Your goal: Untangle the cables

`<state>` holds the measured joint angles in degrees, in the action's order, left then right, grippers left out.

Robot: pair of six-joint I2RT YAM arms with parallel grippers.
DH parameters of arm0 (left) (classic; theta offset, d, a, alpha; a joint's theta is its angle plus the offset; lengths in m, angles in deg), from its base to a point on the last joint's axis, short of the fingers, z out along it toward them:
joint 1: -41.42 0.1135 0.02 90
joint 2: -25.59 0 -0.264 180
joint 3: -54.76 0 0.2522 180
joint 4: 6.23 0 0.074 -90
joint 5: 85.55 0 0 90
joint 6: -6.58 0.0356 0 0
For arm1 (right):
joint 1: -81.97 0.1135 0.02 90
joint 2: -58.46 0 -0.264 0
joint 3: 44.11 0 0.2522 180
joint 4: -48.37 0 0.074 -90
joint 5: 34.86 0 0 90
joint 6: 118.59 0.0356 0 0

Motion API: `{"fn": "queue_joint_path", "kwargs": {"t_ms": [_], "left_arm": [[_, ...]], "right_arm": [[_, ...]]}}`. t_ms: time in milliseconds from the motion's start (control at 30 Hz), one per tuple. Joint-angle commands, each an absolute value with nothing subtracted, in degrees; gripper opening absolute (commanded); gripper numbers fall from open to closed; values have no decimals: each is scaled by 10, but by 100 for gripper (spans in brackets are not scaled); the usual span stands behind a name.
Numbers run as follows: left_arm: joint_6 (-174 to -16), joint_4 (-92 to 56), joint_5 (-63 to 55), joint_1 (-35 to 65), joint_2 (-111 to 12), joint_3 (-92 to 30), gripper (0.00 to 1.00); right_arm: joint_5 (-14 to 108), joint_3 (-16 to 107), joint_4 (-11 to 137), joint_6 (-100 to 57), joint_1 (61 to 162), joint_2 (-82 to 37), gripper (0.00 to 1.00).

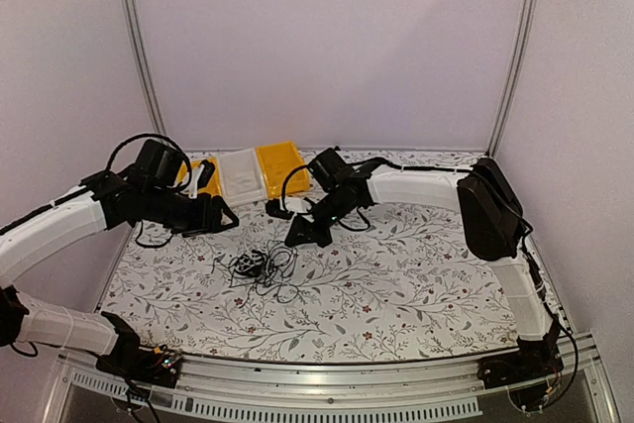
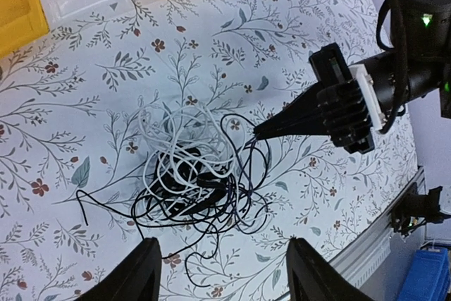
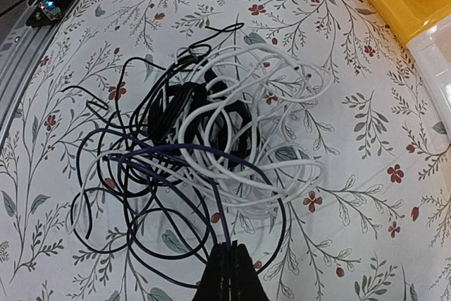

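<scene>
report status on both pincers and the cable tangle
Left pincer open, facing the cables. Right pincer shut on a dark strand at the tangle's edge. Cables knotted in one heap. Bins far side, in a row.

Open tabletop [image 1: 416, 284] around cables [image 1: 260, 266]; bins [image 1: 241, 177] line rear.

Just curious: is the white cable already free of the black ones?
No, the white cable lies looped among the black cables in one heap.

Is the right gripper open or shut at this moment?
Shut. In its wrist view the right gripper shows fingers pressed together, no gap, and a dark cable runs straight into their tip, apparently pinched.
</scene>
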<state>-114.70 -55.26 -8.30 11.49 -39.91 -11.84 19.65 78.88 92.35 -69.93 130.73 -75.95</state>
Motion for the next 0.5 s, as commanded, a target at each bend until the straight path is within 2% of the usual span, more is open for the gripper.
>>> {"fn": "queue_joint_path", "kwargs": {"t_ms": [0,133,267,467], "left_arm": [[-1146,-535,-95,121,-398,-99,64],[-1128,-450,-108,117,-390,-83,64],[-1126,-282,-115,116,-405,-44,66],[-1158,-107,-154,87,-556,-45,64]], "right_arm": [[209,803,934,-698,1308,-754,0],[191,825,975,-693,1308,-682,0],[163,834,980,-678,1308,-591,0],[155,879,953,-615,1308,-523,0]]}}
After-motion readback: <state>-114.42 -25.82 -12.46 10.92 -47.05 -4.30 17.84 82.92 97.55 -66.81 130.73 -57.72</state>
